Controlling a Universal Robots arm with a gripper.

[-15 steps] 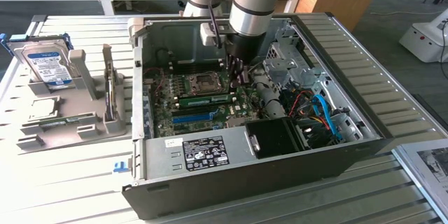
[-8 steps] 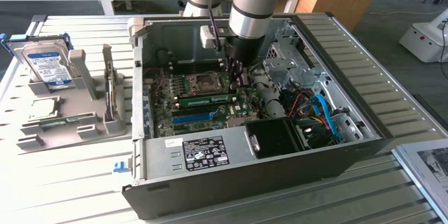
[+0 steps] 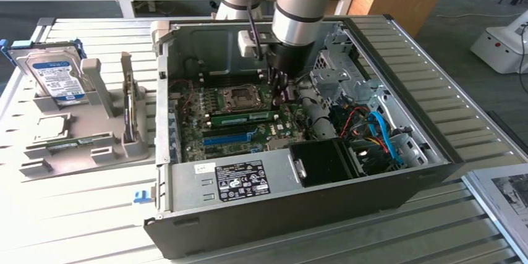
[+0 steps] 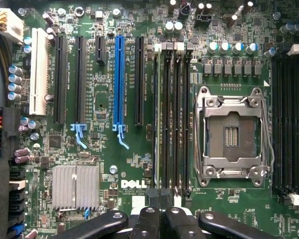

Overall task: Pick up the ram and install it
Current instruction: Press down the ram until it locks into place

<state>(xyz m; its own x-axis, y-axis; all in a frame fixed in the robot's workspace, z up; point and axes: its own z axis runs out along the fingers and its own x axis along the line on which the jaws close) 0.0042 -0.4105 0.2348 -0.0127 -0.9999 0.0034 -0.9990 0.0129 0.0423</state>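
One green ram (image 3: pixel 243 116) stuck on its edge in a black slot of the motherboard (image 3: pixel 272 130), inside the open computer case (image 3: pixel 289 214). Near the blue slot (image 3: pixel 227 138). Gripper (image 3: pixel 283 94) down low by one end of the ram, fingers (image 4: pixel 148 224) pressed together. Hard drive (image 3: pixel 54 77) well apart, standing in a grey holder (image 3: pixel 83 153).
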